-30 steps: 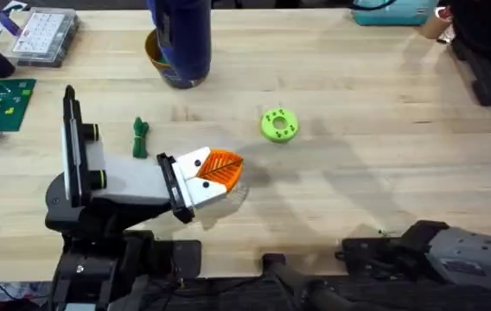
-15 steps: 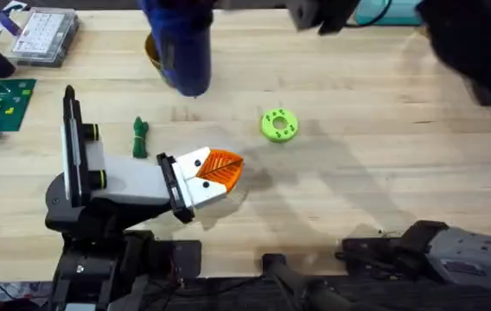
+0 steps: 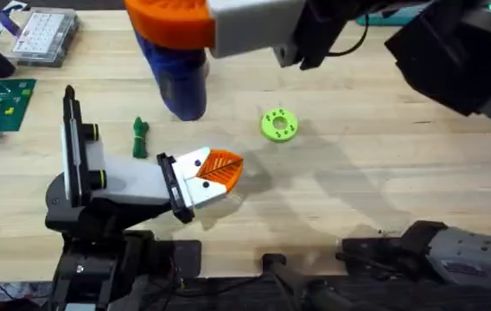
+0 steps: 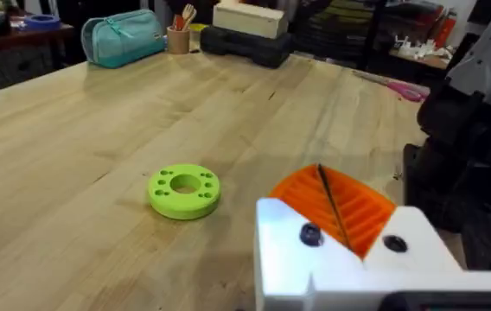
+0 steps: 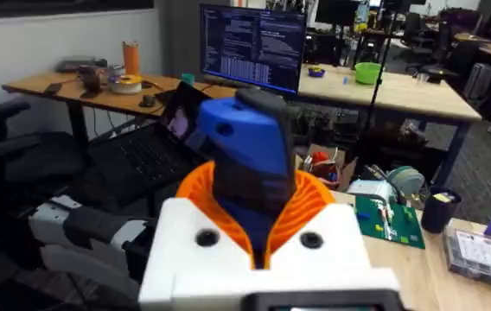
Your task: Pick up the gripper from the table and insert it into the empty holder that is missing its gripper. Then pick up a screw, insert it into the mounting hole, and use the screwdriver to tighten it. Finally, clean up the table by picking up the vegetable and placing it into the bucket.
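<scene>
The right gripper [image 3: 169,22] has swung in from the far side and now fills the top of the overhead view, pinching the blue screwdriver [image 3: 181,78] up off the table. The left gripper [image 3: 219,171] rests low, pads together on nothing. The dark green vegetable [image 3: 140,137] lies beside it.

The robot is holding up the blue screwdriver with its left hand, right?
Not quite. The right gripper is holding up the blue screwdriver, as the right wrist view shows. In the overhead view the left gripper rests low near the table, beside the dark green vegetable.
</scene>
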